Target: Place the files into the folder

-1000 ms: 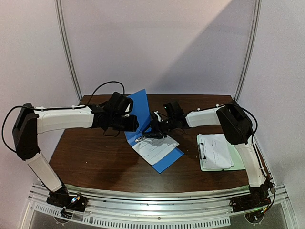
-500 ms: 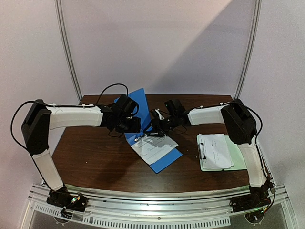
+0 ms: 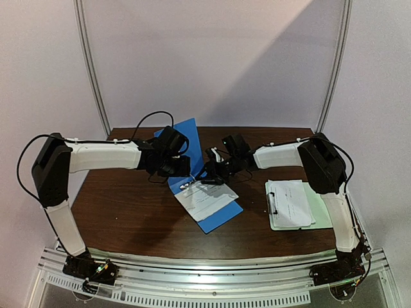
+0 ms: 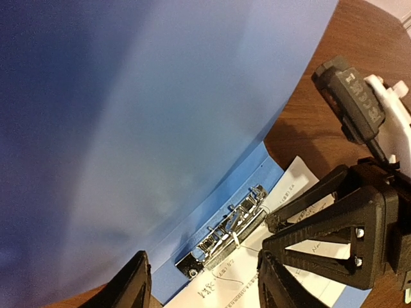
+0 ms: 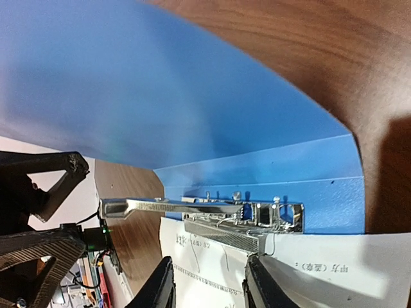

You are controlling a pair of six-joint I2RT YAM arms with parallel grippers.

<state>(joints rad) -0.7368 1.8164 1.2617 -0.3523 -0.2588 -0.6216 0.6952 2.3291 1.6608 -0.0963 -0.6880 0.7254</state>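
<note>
**Left pincer**: jaws apart, nothing between them.

**Right pincer**: jaws apart, also empty.

**Folder**: lies open beneath both pincers. Its cover stands tilted above and behind the left pincer. Whether the cover leans on that pincer cannot be told.

**Metal clip**: sits just ahead of the right pincer's tips. Its lever appears lifted, and one sheet has its top edge at the clip.

**Second sheet**: rests on the green clipboard, well off to the right pincer's outer side.

**Risks, as judged:**
- The cover may drop onto both pincers if nothing props it.
- The lever may snap down while the sheet sits askew.
- The pincers are close together and may collide over the clip.
</note>
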